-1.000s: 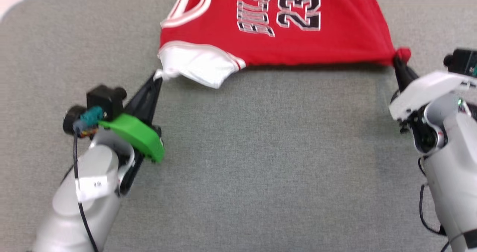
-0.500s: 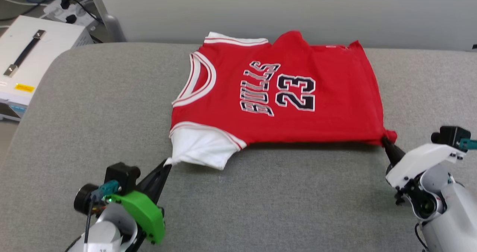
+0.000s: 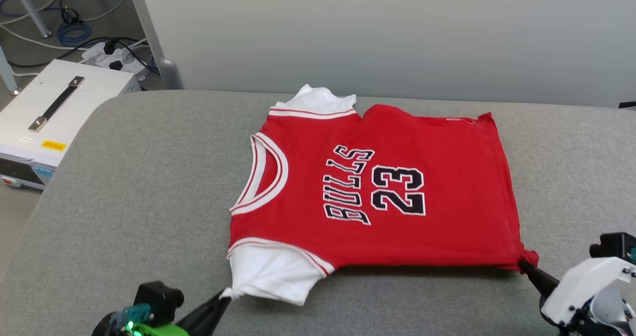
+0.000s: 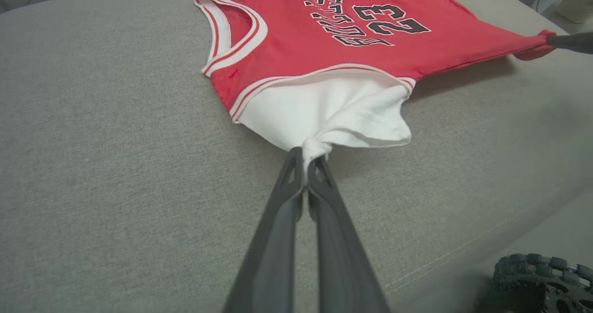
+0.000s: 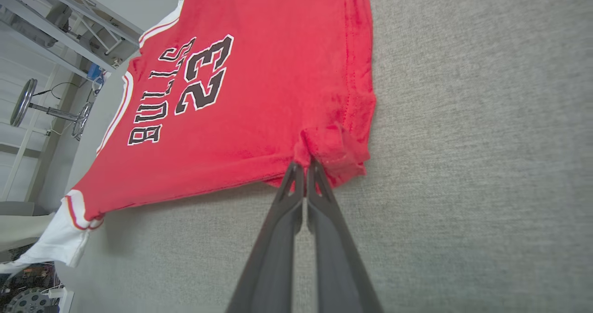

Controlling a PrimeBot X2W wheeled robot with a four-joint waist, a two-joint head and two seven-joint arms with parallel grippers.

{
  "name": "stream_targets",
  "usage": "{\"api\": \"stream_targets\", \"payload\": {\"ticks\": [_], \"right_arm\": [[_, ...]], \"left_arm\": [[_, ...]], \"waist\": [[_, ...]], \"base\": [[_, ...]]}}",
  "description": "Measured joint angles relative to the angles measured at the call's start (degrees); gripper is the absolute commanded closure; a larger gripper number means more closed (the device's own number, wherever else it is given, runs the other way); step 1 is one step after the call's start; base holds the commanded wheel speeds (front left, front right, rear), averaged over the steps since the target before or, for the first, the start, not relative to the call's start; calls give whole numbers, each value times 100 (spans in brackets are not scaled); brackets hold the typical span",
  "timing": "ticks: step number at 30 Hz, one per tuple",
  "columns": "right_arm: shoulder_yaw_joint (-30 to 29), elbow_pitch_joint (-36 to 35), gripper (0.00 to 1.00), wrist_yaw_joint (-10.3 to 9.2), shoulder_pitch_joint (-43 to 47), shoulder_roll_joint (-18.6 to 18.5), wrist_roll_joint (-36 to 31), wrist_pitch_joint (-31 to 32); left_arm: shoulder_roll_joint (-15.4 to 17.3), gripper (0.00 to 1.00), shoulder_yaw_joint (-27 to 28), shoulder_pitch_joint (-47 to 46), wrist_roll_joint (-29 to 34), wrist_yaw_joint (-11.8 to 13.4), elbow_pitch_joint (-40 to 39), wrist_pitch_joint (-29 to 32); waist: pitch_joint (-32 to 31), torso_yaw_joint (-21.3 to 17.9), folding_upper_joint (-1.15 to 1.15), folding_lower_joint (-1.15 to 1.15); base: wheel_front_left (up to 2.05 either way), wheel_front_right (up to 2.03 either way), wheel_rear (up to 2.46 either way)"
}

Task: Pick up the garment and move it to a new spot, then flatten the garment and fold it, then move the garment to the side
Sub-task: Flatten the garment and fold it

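The garment [image 3: 377,197], a red shirt with white sleeves and black "BULLS 23", lies spread face up on the grey padded surface [image 3: 139,187], collar to the left. My left gripper [image 3: 226,295] is shut on the tip of the near white sleeve; in the left wrist view the cloth [image 4: 324,114] bunches at this gripper [image 4: 305,153]. My right gripper [image 3: 522,265] is shut on the near red hem corner; the right wrist view has it [image 5: 303,165] pinching that corner of the garment [image 5: 259,86]. The near edge is pulled taut between both grips and lifted slightly off the surface.
A white box with a black handle [image 3: 54,112] stands off the left edge of the surface. Cables and a power strip [image 3: 107,52] lie on the floor beside a metal leg [image 3: 154,38]. A pale wall [image 3: 377,33] runs behind. Grey surface extends on both sides of the shirt.
The head camera has tilted up, so the whole shirt and the wall now show and both grippers sit lower in the picture. Both grips on the garment hold unchanged.
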Motion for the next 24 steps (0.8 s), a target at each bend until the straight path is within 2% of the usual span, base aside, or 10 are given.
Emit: {"api": "stream_targets", "payload": {"ticks": [6, 11, 16, 24], "right_arm": [[-266, -864, 100, 0, 753, -168, 76, 915], [-654, -1525, 100, -1, 1154, -135, 71, 1594], [-1068, -2080, 100, -1, 1141, 109, -103, 2053], [-1299, -2520, 100, -1, 449, 405, -605, 2584]], "left_arm": [[396, 100, -169, 470, -218, -7, -699, 431], [581, 100, -82, 560, -305, -7, -1068, 497], [602, 100, 82, 390, -296, 1, -1295, 424], [557, 100, 245, -675, -168, 8, -1229, 537]], "waist": [[-36, 36, 0, 0], [12, 55, 0, 0], [134, 46, 0, 0], [524, -31, 0, 0]], "base": [[0, 0, 0], [0, 0, 0], [0, 0, 0], [0, 0, 0]]}}
